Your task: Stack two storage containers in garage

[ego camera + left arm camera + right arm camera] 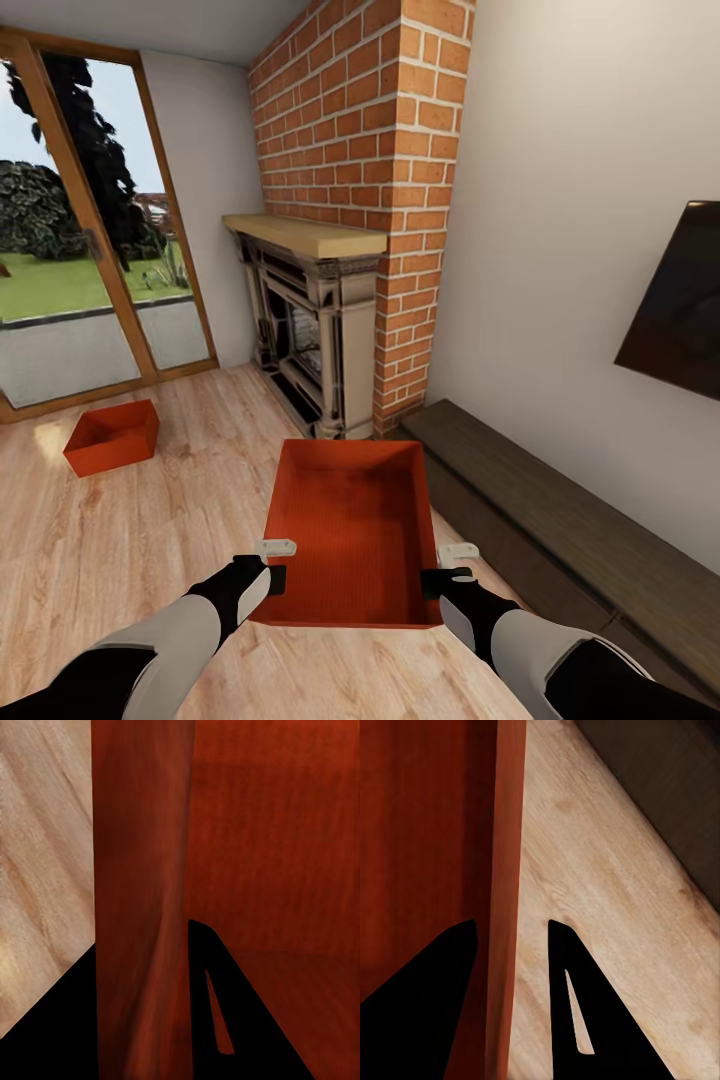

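One red-orange storage container (350, 530) sits straight ahead of me over the living room's wood-plank floor (150, 540), between my two arms. My left gripper (272, 575) is shut on its left wall (142, 907), one finger (225, 1005) inside and one outside. My right gripper (447, 577) clamps its right wall (502, 870), with a finger (585, 1012) on the outer side. The second storage container (112, 437) rests on the floor farther off to the left, near the glass door. The garage is out of view.
A brick fireplace (310, 330) with a wooden mantel stands just beyond the held container. A long dark low bench (560, 520) runs along the right wall under a dark screen (680, 300). A wood-framed glass door (80, 280) to the garden is at the left.
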### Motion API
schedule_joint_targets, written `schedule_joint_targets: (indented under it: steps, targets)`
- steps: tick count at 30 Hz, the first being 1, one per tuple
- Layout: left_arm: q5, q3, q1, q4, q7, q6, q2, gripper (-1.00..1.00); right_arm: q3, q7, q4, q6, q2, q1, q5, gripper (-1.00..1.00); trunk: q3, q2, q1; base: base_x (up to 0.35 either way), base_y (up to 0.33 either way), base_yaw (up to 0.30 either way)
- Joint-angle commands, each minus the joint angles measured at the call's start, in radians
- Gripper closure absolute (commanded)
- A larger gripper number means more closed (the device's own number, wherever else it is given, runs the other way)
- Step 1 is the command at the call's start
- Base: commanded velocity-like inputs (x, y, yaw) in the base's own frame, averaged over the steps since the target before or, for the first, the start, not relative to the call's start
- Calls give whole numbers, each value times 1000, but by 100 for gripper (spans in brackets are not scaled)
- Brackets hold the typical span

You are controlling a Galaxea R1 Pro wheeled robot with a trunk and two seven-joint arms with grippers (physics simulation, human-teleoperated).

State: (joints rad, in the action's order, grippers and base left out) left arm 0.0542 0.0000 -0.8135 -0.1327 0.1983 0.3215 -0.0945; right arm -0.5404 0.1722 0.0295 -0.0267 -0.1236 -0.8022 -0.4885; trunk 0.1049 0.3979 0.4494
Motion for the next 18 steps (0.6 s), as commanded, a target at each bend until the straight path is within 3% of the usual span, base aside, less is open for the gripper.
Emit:
schedule_joint_targets:
  steps: [1, 18]
  targets:
    - [-16, -2, -1, -6, 9, 2, -1, 100, -26, 5, 0, -6, -5, 0, -19, 100, 1, 2, 1, 0, 0, 86]
    - [-16, -2, -1, -5, 10, 2, -2, 100, -26, 4, -2, -6, -5, 0, -19, 100, -15, 2, 1, 0, 0, 51]
